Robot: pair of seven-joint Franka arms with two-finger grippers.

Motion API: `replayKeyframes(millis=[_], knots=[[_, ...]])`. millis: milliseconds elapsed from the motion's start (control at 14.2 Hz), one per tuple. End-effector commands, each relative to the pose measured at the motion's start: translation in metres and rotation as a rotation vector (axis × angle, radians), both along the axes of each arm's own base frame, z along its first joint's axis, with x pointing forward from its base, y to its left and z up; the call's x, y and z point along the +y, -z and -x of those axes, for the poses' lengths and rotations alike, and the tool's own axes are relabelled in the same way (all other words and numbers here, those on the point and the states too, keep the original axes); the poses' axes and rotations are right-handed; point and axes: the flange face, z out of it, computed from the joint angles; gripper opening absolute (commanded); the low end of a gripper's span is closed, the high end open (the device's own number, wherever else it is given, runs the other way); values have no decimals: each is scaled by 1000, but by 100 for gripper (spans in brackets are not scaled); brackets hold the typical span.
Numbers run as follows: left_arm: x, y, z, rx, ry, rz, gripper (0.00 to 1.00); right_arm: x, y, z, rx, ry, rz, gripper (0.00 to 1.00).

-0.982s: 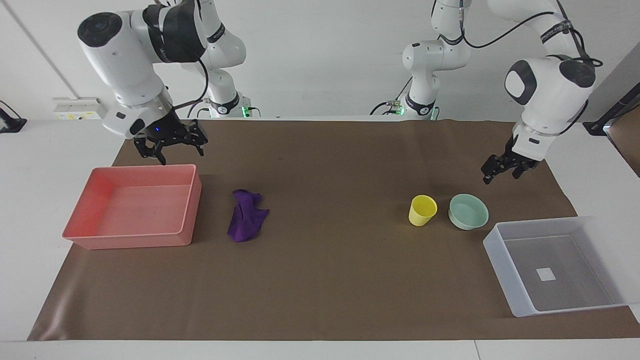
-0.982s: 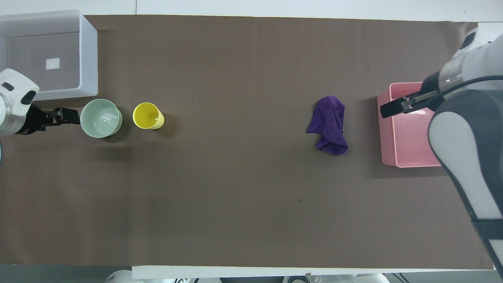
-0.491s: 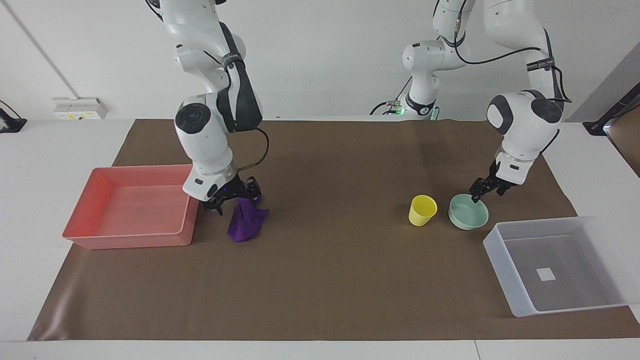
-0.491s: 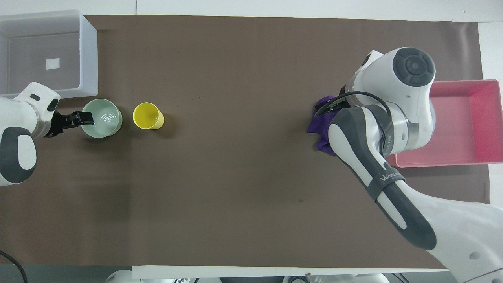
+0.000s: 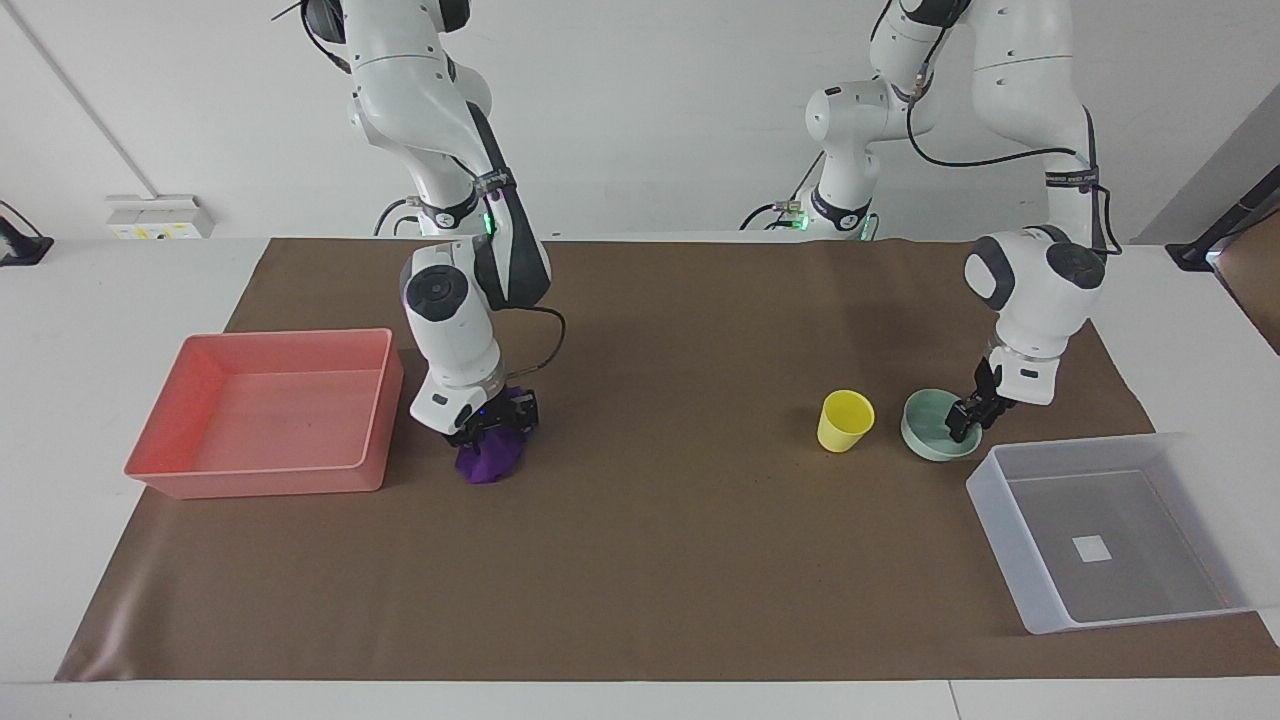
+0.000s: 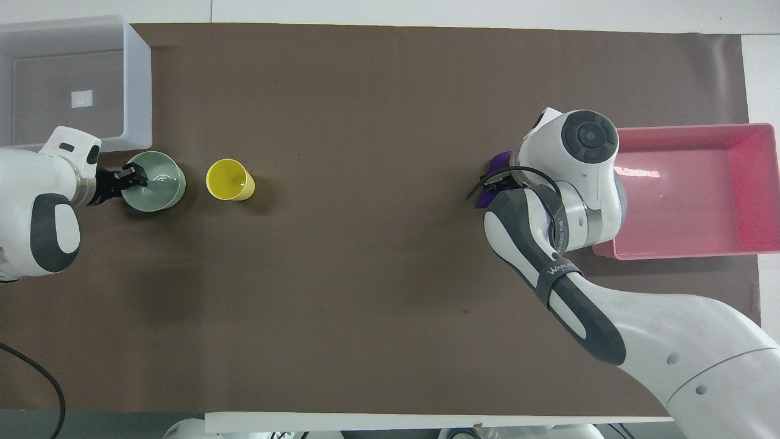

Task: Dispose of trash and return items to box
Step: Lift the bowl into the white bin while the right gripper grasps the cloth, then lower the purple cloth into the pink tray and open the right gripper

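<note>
We see crumpled purple cloth [image 5: 487, 462] lower left, yellow cup [image 5: 844, 420] upright beside mint bowl [image 5: 928, 437], translucent box [image 5: 1105, 532] lower right.

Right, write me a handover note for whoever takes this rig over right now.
Right end effector: down on the purple cloth, which lies on the mat beside the pink tray.
Left end effector: at the rim of the mint-green bowl, on the side toward the translucent bin.
Yellow cup: upright on the mat beside the bowl, untouched.
Done: nothing binned or boxed yet.
Left: dispose of the cloth; put bowl and cup in the bin.
</note>
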Motion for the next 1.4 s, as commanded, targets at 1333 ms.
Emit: replayKeyframes(millis=[1333], knots=[[102,-128,-173,-102,-83,45,0,-274,-138,14,27,175,-2,5]])
